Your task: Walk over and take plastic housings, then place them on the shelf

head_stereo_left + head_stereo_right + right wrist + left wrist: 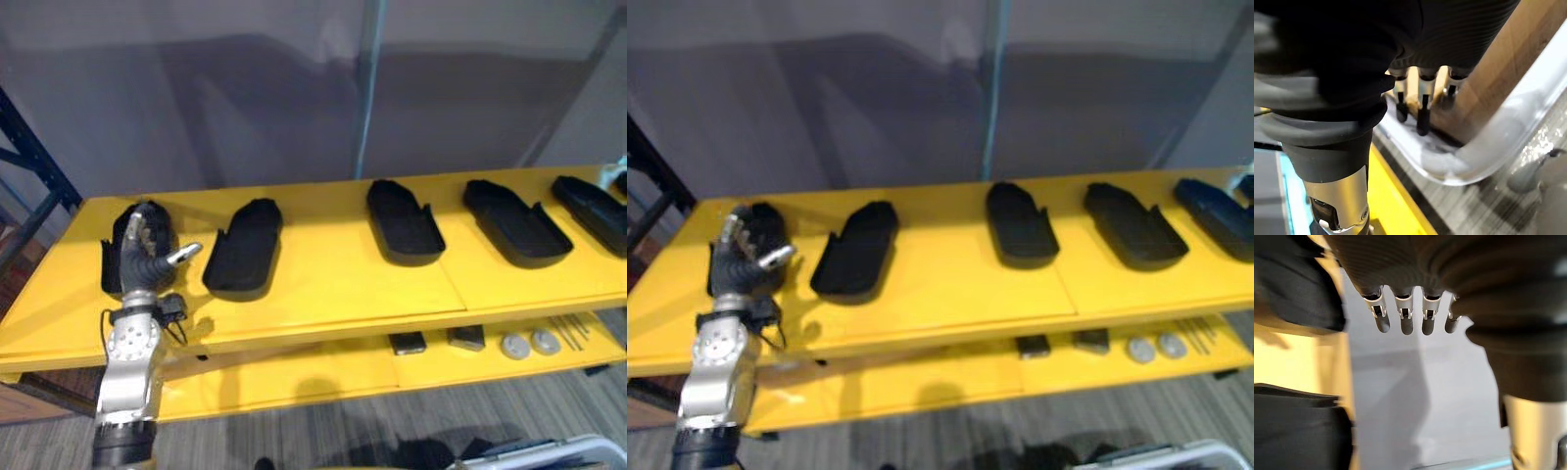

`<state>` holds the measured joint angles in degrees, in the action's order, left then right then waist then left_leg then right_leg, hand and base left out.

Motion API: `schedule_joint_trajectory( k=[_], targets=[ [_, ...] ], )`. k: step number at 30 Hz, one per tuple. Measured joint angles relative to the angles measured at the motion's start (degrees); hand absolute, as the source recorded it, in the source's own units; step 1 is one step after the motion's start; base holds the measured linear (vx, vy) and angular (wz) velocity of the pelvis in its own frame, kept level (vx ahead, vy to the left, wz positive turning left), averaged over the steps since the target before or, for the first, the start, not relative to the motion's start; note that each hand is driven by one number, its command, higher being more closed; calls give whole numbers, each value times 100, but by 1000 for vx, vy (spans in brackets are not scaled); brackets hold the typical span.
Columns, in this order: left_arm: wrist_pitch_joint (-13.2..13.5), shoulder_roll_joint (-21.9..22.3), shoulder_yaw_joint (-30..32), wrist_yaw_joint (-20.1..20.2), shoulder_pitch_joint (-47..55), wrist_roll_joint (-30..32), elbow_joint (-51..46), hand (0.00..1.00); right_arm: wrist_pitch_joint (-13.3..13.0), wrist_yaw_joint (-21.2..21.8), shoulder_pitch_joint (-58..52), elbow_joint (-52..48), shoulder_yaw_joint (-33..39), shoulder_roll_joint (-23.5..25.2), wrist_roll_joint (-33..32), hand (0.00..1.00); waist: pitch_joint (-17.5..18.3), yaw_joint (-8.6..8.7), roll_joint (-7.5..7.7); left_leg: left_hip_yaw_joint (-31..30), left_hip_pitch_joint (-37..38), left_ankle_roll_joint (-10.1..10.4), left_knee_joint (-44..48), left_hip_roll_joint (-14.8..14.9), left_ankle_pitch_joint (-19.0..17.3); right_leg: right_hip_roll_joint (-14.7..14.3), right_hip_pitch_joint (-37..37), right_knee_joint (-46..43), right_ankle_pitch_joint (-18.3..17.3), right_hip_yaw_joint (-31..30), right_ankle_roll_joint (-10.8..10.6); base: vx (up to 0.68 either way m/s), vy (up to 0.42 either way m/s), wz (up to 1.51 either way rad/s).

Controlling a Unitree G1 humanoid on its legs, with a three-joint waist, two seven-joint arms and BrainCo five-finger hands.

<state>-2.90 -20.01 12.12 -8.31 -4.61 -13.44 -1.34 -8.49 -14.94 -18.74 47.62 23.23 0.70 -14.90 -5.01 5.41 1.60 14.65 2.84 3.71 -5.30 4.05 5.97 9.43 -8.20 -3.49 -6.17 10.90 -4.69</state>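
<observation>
Five black plastic housings lie in a row along the top deck of the yellow shelf (323, 284), all open side up and apart from one another. The first housing (111, 272) sits at the shelf's left end. The second housing (245, 247) is just beside it, the third housing (404, 223) lies at the shelf's middle, the fourth housing (516, 223) is right of the middle, and the fifth housing (593, 211) is at the shelf's right end. The left hand (145, 257) is raised at the shelf's left end, in front of the first housing and partly covering it. Its fingers (1405, 318) are loosely spread and nearly straight, and the thumb sticks out toward the second housing. They clasp nothing, and I cannot tell whether the hand touches the first housing. On the shelf's lower deck, toward its right end, lie two small dark blocks (407, 343), two grey discs (515, 345) and a few thin rods (568, 331). The right hand (1422, 100) hangs below the level of the shelf's front edge, with its fingers relaxed and pointing down, holding nothing. It hangs over the white rim of a tray (1488, 142) with a brown surface inside. A corner of that white rim shows on the floor in front of the shelf's right end.
</observation>
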Motion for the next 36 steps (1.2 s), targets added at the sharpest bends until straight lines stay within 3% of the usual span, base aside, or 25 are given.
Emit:
schedule_joint_trajectory(
  k=[7,12,16,17,19,21,31,36],
  targets=[
    [-259,-152,-17,53,-1,3,575,0,27,10,-6,-76,3,2,-1,0,-144,1,28,5,-2,6,1,-8,-24,5,-11,38,-17,0,-3,7,-1,0],
    [-301,-199,-280,35,2,48,838,0,63,43,1,-86,9,7,10,0,-210,8,66,2,42,37,8,-32,-67,22,-98,46,-13,-15,1,76,-10,1],
    [-238,-200,-380,-64,-184,47,802,0,81,123,267,-132,16,-48,1,0,-710,10,64,-2,-174,68,46,39,-27,-35,276,-302,-12,-195,1,-7,-3,1],
    [-36,-204,-379,-170,-372,43,718,0,76,124,390,-201,18,-79,-8,0,-940,4,66,-11,-319,67,49,52,0,-45,444,-378,-12,-206,1,-76,10,13],
    [128,-217,-376,-215,-724,29,699,0,62,125,526,-303,21,-159,-14,0,-1336,8,46,-89,-504,8,321,66,-42,-36,522,-506,-25,-233,21,-93,29,16],
    [280,-217,-377,-223,-896,26,691,0,60,125,621,-494,8,-280,-22,0,-1622,11,-10,-138,-764,2,903,121,-336,-32,629,-721,-118,-375,136,-84,46,2],
    [574,-232,-406,-236,-808,-262,644,0,-62,259,603,-923,-265,-434,-38,0,-1711,-6,-116,34,-862,62,1087,218,-456,-57,826,-941,-339,-565,9,-7,-20,-7],
    [659,-190,-455,-197,-648,-766,507,0,-151,275,581,-1061,-269,-490,-13,0,-1711,-37,-116,129,-740,85,1079,225,-506,-47,804,-1017,-357,-634,3,33,-12,-10]
  ],
)
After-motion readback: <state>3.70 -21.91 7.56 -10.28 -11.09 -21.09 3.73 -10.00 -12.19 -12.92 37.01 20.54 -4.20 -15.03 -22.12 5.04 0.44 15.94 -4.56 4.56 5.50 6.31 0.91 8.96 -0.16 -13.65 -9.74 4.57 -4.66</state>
